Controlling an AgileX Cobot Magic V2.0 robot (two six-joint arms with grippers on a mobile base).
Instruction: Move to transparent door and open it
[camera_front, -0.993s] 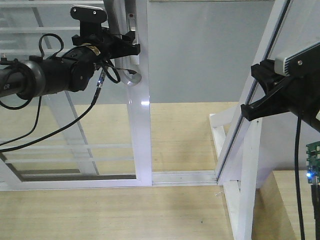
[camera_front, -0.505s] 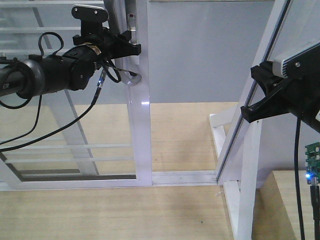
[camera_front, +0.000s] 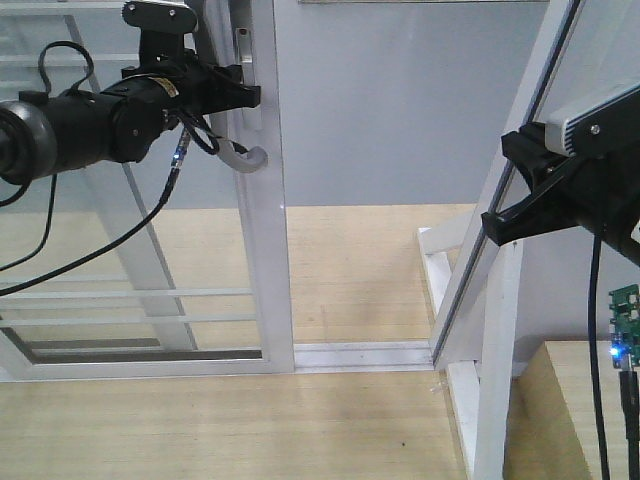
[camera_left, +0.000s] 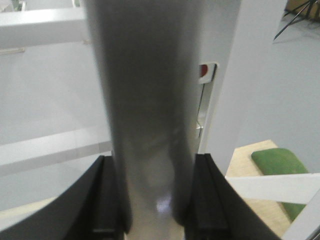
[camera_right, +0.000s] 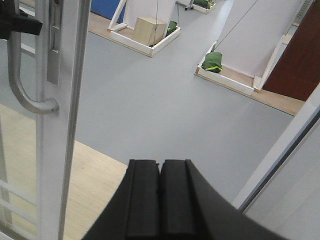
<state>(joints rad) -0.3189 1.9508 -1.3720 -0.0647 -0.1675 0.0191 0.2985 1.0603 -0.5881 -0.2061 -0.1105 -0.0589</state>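
The transparent door (camera_front: 262, 250) is a white-framed glass panel with thin horizontal bars at the left of the front view. Its curved grey pull handle (camera_front: 245, 150) sits on the edge stile. My left gripper (camera_front: 243, 90) is shut on that handle. In the left wrist view the handle (camera_left: 150, 100) fills the space between the black fingers (camera_left: 102, 200), and the left gripper (camera_left: 152, 195) clamps it on both sides. My right gripper (camera_front: 492, 222) hangs at the right, apart from the door. In its own view the right gripper (camera_right: 160, 167) is shut on nothing, with the handle (camera_right: 22, 85) far to its left.
A slanted white-framed glass panel (camera_front: 505, 190) stands right beside my right arm. A white floor track (camera_front: 360, 352) runs from the door to that panel. Beyond the opening are grey floor, a wooden box (camera_right: 150, 29), a green bag (camera_right: 213, 62) and a dark brown door (camera_right: 300, 50).
The door has slid a little to the left with my left gripper on its handle, so the opening beside the stile is wider. The right arm has not moved.
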